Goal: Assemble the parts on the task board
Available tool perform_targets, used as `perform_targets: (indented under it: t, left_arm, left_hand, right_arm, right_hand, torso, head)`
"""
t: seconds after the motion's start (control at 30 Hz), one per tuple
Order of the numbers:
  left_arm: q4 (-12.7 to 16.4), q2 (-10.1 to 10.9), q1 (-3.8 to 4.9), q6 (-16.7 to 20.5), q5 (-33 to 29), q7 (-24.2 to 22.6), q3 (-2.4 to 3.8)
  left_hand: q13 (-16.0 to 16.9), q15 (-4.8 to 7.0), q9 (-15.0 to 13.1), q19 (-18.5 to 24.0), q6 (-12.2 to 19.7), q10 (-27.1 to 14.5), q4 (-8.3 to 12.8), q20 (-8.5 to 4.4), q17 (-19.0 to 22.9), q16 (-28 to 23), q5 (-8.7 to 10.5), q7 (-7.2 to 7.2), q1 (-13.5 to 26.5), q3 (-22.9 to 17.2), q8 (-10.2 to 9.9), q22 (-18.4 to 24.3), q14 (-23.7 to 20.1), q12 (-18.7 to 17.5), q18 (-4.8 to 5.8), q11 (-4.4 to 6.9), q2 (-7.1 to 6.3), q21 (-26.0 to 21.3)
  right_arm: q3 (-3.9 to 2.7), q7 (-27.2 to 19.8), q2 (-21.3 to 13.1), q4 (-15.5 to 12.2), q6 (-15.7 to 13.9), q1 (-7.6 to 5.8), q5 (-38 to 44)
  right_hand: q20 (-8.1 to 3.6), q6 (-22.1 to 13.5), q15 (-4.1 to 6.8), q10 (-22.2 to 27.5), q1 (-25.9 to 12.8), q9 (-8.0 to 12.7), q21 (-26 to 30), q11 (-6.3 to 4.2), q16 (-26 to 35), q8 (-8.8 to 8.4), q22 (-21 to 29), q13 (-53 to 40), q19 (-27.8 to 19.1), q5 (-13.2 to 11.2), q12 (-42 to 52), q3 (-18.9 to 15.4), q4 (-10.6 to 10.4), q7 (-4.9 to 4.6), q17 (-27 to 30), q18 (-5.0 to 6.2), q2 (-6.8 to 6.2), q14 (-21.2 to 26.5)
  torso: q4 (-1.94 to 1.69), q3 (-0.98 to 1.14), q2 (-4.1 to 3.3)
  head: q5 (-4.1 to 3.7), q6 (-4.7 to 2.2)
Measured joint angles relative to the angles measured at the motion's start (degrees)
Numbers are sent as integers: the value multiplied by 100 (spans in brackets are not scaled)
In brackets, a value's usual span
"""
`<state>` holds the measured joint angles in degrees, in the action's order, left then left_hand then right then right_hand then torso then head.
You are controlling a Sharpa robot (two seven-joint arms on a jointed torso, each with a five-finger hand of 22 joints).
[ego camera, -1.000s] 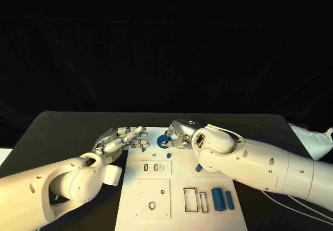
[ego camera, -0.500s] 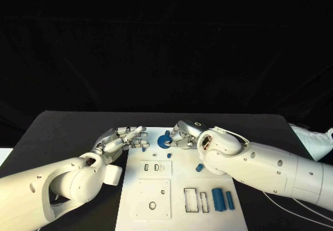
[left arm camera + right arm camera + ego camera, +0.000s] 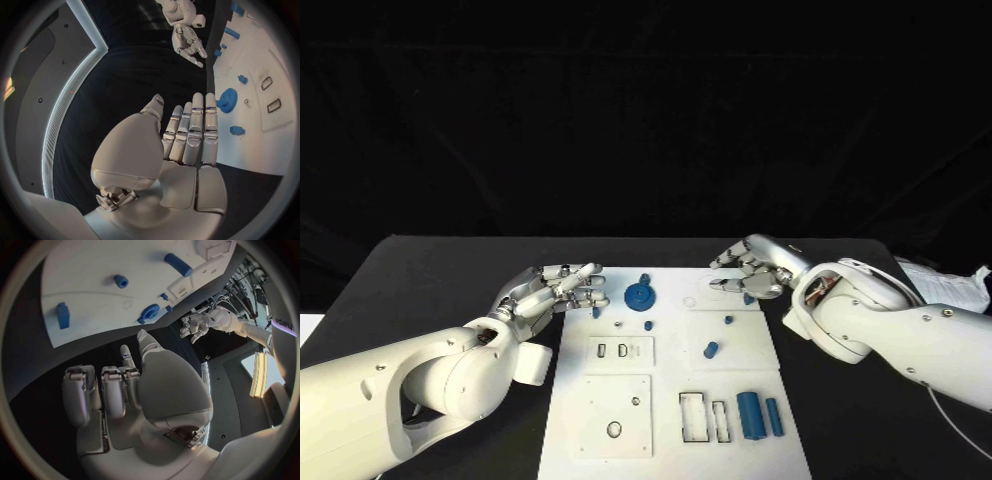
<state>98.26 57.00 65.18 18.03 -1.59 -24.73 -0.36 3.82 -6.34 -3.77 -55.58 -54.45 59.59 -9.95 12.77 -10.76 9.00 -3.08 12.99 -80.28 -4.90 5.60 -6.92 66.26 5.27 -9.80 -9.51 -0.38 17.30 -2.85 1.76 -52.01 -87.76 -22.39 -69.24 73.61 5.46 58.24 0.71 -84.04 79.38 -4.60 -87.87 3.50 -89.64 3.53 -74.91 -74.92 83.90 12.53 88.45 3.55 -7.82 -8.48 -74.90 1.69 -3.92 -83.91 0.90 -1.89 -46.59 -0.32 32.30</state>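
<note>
**White board, blue parts scattered, both hands empty at the far end**

White task board [image 3: 678, 400] lying in the middle of the black table [image 3: 430, 270], running from the near edge toward the far one. Nearest on it, two blue bars [image 3: 760, 414] side by side at the near right corner, just beside a pair of rectangular slots [image 3: 704, 416]. On the near left panel, an oval hole [image 3: 615, 429]. Farther along, a small blue peg [image 3: 711, 350] lying tilted right of centre, with two smaller blue pieces [image 3: 649, 326] and [image 3: 728, 320] beyond it, well apart from each other. Farther still, a blue gear [image 3: 639, 295] resting on the board near its far end, between the two hands and touched by neither.

Left hand [image 3: 560, 290] hovering over the board's far left edge, fingers straight and lying close side by side, thumb apart, holding nothing; same straight fingers [image 3: 195, 131] seen from the left wrist, gear just past their tips.

Right hand [image 3: 754, 268] above the far right corner, fingers loosely bent and apart, nothing between them; from the right wrist, fingers [image 3: 103, 390] curled partway with the board beyond.
</note>
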Motion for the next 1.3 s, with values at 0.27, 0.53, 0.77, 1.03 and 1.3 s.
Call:
perform_targets:
  t: [0.27, 0.53, 0.77, 1.03, 1.3]
  left_arm:
    - [-54, -7, 0, -2, -6, -6, 0]
    - [-103, -29, -3, -2, -17, -7, 0]
    - [-119, -39, -5, -2, -24, -7, -2]
    - [-124, -40, -5, -3, -28, -8, -2]
    - [-130, -42, -6, -4, -31, -8, -2]
  left_hand:
    - [0, 0, 0, 0, 0, 0, 0, 0, -1, 0, 0, 0, 0, 0, 0, 0, 0, 0, -1, 0, 0, 0]
    - [0, 0, 0, 0, 0, 0, 0, 0, -4, 0, 0, 0, 0, 0, 0, 0, 0, 0, 0, 0, 0, 0]
    - [0, 0, 0, 0, 0, 0, 0, 0, -4, 0, 0, 0, 0, 0, 0, -1, 0, 0, 0, 0, 0, 0]
    - [0, 0, 0, 0, 0, 0, 0, 0, -3, 0, 0, 0, 0, 0, 0, -1, 0, 0, 0, 0, 0, 0]
    - [0, 0, 0, 0, 0, 0, 0, 0, -8, 0, 0, 0, 0, 0, 0, -1, 0, 0, 0, 0, 0, 0]
  right_arm:
    - [1, -626, -390, 214, 91, 89, -507]
    - [8, -779, -423, 461, 120, 185, -492]
    - [6, -793, -337, 659, 119, 263, -384]
    - [10, -780, -161, 834, 117, 390, -285]
    - [7, -758, 12, 1002, 119, 451, -237]
  right_hand:
    - [21, -18, -20, 0, 155, 0, 0, 0, 0, 0, 0, 0, 21, 0, -43, 27, 160, -18, -2, 0, -26, -20]
    - [21, -18, -20, 0, 156, 0, 0, 0, 0, 0, -4, 1, 21, 24, -65, 27, 174, -18, -4, 0, -25, -20]
    - [21, -37, -20, 0, 156, 5, 0, 0, 0, 0, -4, 1, 21, 24, -65, 11, 190, -37, -4, 0, -25, -21]
    - [20, -94, -41, 21, 176, 13, 0, 21, 0, 0, -3, 2, 21, 23, -88, -5, 206, -52, -3, 0, -46, 0]
    - [20, -94, -41, 21, 176, 12, 0, 20, 0, 0, -3, 2, 20, 23, -87, -5, 206, -52, -3, 0, -46, 0]
  torso:
    - [73, 51, 32]
    - [88, 87, 36]
    - [86, 90, 34]
    - [87, 90, 33]
    - [84, 87, 34]
  head:
    - [-94, 9]
    - [-122, 1]
    - [-133, 42]
    - [-125, 66]
    - [-120, 81]
